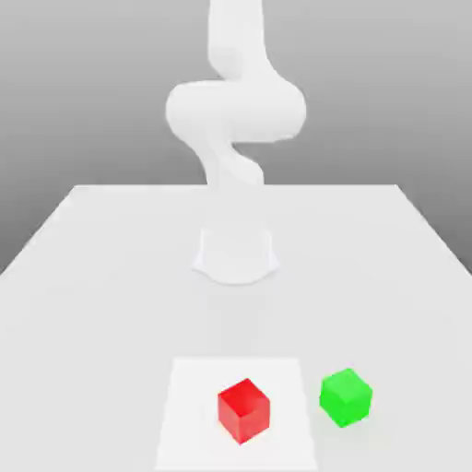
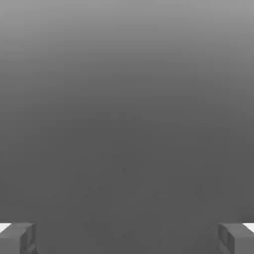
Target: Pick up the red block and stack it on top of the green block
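Opening configuration for the stacking task. In the exterior view we see the white arm [image 1: 235, 111] rising from its round base [image 1: 235, 256] at mid-worktop, its upper links folded high above the pale grey worktop [image 1: 83, 277]. The red block [image 1: 244, 409] sits near the worktop's front edge, on a slightly brighter square patch [image 1: 194, 406] of the surface; the green block [image 1: 346, 397] stands just beside it toward the exterior view's right, apart from it and off the patch. In the hand view the gripper [image 2: 127, 238] has its jaws spread wide, the two grey fingertips [image 2: 20, 237] at opposite sides of the frame with nothing between them and only a plain grey backdrop ahead.

We judge the step in hand to be the approach to the red block; nothing is grasped yet. To do it well, we would bring the hand down over the block's centre, turn the wrist so the jaws meet two opposite flat faces rather than its corners, since the block lies turned on the worktop, and descend until the fingertips straddle it before closing.

Both blocks are small, sharp-edged cubes of uniform matte colour, apparently rigid. The worktop is smooth and featureless.
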`<state>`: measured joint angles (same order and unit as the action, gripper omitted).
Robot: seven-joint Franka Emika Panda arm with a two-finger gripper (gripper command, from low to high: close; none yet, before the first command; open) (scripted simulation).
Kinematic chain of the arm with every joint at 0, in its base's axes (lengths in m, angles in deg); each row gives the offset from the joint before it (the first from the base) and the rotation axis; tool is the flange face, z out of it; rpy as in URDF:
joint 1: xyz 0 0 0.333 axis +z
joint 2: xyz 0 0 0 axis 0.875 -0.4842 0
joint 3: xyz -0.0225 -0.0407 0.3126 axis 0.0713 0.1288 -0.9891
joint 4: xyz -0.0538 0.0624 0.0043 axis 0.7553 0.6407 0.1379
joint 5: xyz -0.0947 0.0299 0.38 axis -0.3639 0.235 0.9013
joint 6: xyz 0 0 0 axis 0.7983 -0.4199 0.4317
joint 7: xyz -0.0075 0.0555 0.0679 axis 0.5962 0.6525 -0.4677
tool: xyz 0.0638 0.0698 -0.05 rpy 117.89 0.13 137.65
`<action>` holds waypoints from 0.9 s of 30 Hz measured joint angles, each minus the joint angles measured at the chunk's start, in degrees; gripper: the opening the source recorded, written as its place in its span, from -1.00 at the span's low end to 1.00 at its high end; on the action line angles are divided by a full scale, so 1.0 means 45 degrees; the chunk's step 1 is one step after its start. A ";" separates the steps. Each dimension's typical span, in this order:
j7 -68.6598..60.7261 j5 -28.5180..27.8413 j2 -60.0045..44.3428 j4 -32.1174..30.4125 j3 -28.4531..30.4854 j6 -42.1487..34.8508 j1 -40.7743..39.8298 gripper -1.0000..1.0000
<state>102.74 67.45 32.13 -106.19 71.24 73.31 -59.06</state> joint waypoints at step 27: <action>-0.7913 0.1075 -1.2463 -0.3464 0.0893 0.6757 0.1407 0.00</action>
<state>67.13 72.29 -23.95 -121.78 75.26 103.71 -52.73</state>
